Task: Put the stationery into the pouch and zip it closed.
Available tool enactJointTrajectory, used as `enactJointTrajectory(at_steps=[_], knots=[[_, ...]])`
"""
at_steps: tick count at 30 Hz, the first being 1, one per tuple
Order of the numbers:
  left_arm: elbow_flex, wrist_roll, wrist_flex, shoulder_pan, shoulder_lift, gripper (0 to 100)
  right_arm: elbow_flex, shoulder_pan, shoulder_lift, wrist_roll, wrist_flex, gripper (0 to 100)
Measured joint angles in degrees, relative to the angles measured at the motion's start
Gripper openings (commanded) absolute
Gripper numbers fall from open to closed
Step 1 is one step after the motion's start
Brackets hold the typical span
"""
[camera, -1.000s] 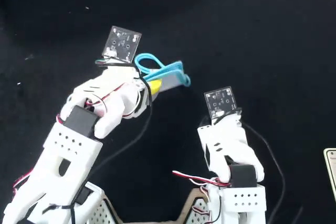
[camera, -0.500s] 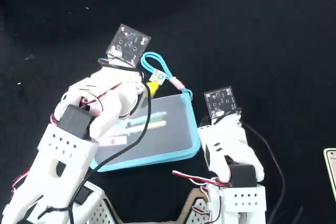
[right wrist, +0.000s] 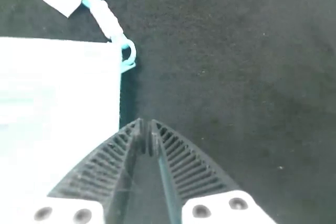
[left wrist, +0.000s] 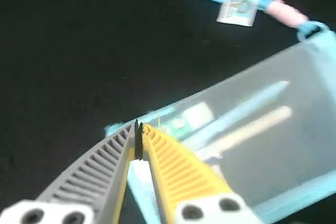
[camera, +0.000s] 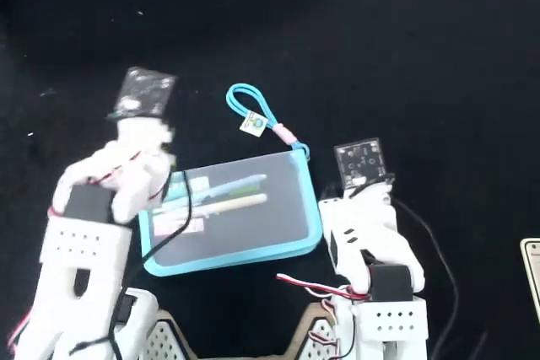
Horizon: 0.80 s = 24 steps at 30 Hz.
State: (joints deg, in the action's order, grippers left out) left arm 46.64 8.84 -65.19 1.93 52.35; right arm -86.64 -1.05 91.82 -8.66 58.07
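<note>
Pouch (camera: 232,212) now lies flat
Left gripper (left wrist: 138,132), tips together, has quit the strap (camera: 249,103) for the pouch's corner; right gripper (right wrist: 146,132) also closed. Tag (camera: 252,125) print unreadable.

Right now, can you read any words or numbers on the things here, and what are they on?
White tag on the blue loop of the pouch: a printed mark, too blurred to read.
Label inside the clear pouch: too blurred to read.
Card at the edge of the table: too small to read.
Nothing here reads clearly.
</note>
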Motion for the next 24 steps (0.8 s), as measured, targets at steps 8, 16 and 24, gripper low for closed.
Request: enactJointTrajectory(at_steps=[8,16,24], knots=[[16.26,0.44,0.00,-2.99,20.31,3,0.00,-3.16,0.00,10.99,0.00,1.1],[24.35,2.55,0.00,-3.43,32.53,3,0.00,-4.13,0.00,11.87,0.00,1.1],[33.58,2.55,0.00,-3.43,36.48,3,0.00,-4.13,0.00,11.60,1.85,1.1]])
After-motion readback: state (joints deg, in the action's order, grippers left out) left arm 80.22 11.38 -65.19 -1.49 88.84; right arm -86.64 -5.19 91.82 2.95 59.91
